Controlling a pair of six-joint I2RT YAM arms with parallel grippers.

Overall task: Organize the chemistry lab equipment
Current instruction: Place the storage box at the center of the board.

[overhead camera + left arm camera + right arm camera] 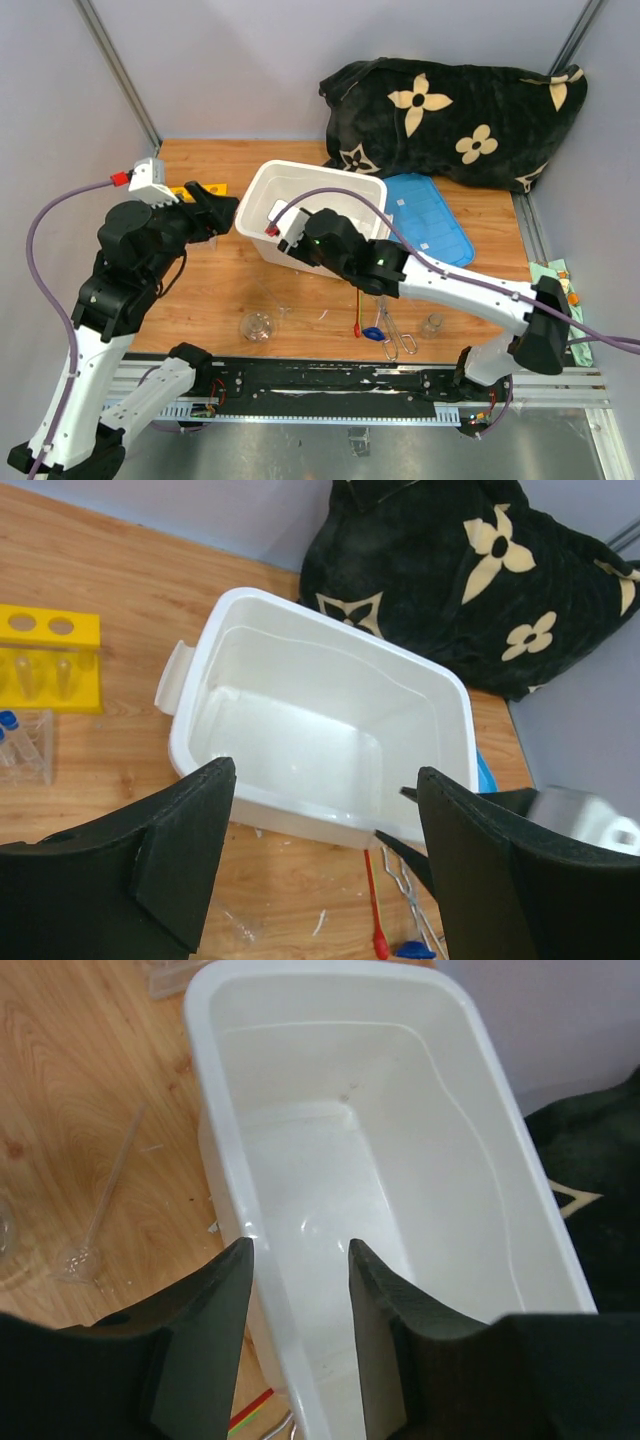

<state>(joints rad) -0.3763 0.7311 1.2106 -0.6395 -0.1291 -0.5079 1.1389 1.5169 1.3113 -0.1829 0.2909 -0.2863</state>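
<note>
Near bench [200,290] edge: round clear flask [258,325] left, small clear beaker [433,323] right, metal tongs [390,340] and red-handled spatula [358,318] between. Right fingers [215,1310] parted, above white tub [330,975]. Left fingers [180,830] spread wide, empty, left of tub. Yellow holed rack [50,630] beyond, blue-capped tubes [12,730] beside. Blue lid [430,215], flowered cloth [460,100] farthest.

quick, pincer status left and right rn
left pincer: open, holding nothing
right pincer: open, in the air above the white tub, not gripping it
</note>
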